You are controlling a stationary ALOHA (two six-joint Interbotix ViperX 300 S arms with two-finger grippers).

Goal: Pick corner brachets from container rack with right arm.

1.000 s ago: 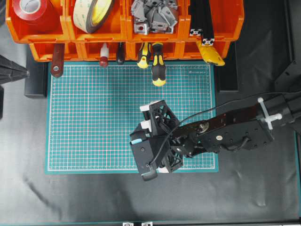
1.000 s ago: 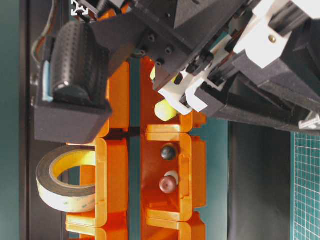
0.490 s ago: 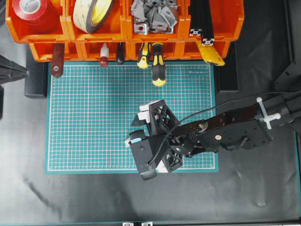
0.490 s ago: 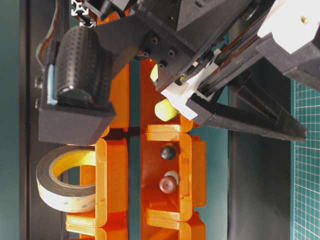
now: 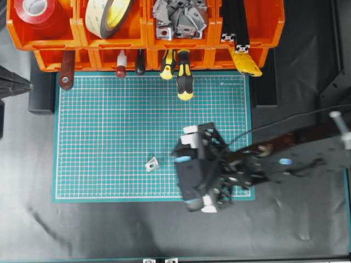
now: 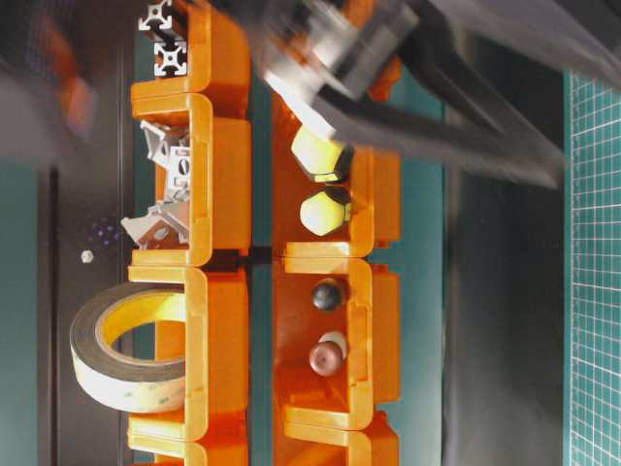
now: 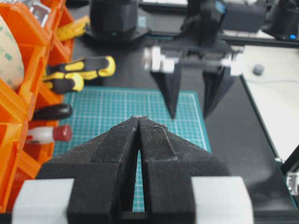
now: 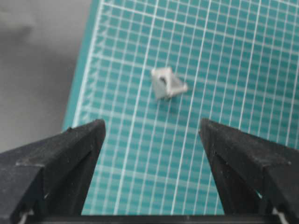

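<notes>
**Bracket Down on the Mat, Right Hand Spread Wide**

Overhead: one corner bracket [image 5: 152,163] lay loose on the green mat [image 5: 109,126], just left of the right hand [image 5: 193,163], which was blurred and spread apart, holding nothing. More brackets [image 5: 178,16] filled a top bin of the orange container rack [image 5: 137,38] above the mat.

Table-level: the rack [image 6: 218,320] stood clear, the arm blurred.

Left wrist: the left hand [image 7: 139,122] was clenched, empty, beside the mat.

Right wrist: the bracket [image 8: 167,84] sat beyond the parted fingers [image 8: 79,140], untouched.
</notes>
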